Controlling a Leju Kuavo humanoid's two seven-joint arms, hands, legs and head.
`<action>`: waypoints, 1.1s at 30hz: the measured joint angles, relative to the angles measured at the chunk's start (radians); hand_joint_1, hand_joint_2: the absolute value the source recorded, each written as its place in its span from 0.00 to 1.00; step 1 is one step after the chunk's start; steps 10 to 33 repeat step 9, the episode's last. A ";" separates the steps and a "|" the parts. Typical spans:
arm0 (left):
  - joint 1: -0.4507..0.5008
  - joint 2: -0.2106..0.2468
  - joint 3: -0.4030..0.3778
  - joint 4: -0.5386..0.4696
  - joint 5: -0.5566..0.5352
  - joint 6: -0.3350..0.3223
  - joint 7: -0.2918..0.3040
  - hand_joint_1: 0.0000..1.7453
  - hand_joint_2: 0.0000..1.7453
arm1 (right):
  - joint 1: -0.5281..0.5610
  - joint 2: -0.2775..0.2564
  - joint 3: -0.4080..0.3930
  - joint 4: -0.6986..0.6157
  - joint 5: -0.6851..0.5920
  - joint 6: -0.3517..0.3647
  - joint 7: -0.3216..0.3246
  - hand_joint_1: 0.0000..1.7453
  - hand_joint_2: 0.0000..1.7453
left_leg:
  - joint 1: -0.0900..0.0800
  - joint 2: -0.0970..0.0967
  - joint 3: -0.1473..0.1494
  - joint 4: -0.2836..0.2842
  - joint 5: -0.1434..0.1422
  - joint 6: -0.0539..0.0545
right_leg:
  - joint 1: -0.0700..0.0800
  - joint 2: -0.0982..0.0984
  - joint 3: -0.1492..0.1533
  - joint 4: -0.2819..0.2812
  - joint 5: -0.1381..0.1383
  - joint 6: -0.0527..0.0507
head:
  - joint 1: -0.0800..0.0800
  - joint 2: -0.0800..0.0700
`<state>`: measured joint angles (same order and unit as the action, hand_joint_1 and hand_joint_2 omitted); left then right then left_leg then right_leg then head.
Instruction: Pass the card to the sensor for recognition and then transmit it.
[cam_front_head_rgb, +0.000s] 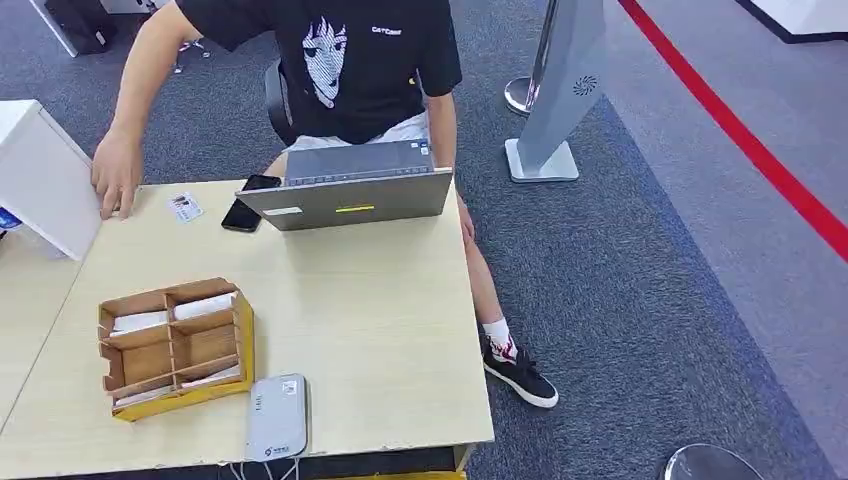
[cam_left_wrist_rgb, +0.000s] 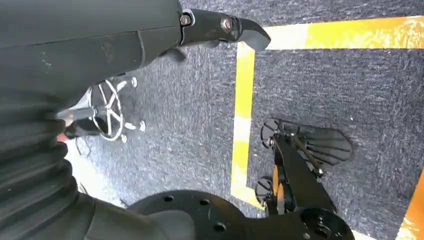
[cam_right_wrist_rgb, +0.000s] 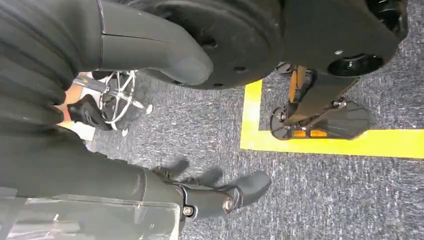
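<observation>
Wooden table (cam_front_head_rgb: 380, 330), card (cam_front_head_rgb: 185, 207) print illegible, sensor (cam_front_head_rgb: 277, 417) fully in view

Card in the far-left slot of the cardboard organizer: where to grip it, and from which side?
Pinch the card by its upper long edge, coming from above. It lies in the cardboard organizer, whose dividers wall it in, so a side approach looks blocked. The left hand is probably on the nearer side.

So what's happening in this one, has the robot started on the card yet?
Not yet. Both arms hang down: the left hand and right hand hold nothing, fingers apart over the carpet. On the table sit a card box, the sensor, a laptop and one loose card. A person rests a hand near it.
</observation>
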<state>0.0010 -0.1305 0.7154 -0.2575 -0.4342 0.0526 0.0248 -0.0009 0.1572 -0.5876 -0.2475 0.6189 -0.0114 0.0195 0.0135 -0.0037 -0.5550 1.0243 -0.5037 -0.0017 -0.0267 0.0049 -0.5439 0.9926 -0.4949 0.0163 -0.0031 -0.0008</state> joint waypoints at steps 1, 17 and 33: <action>0.004 0.007 -0.016 0.000 0.010 -0.001 0.000 0.00 1.00 | 0.005 -0.003 0.013 -0.003 -0.015 0.001 0.000 0.00 1.00 | 0.000 0.000 0.000 0.000 0.000 0.000 | 0.000 0.000 0.000 0.000 0.000 0.000 | 0.001 0.000; 0.040 0.040 -0.191 -0.015 0.126 -0.014 -0.005 0.00 1.00 | 0.042 -0.040 0.157 -0.036 -0.179 0.003 -0.007 0.00 1.00 | 0.000 0.000 0.000 0.000 0.000 0.000 | 0.000 0.000 0.000 0.000 0.000 0.000 | 0.001 0.000; 0.040 0.040 -0.191 -0.015 0.126 -0.014 -0.005 0.00 1.00 | 0.042 -0.040 0.157 -0.036 -0.179 0.003 -0.007 0.00 1.00 | 0.000 0.000 0.000 0.000 0.000 0.000 | 0.000 0.000 0.000 0.000 0.000 0.000 | 0.001 0.000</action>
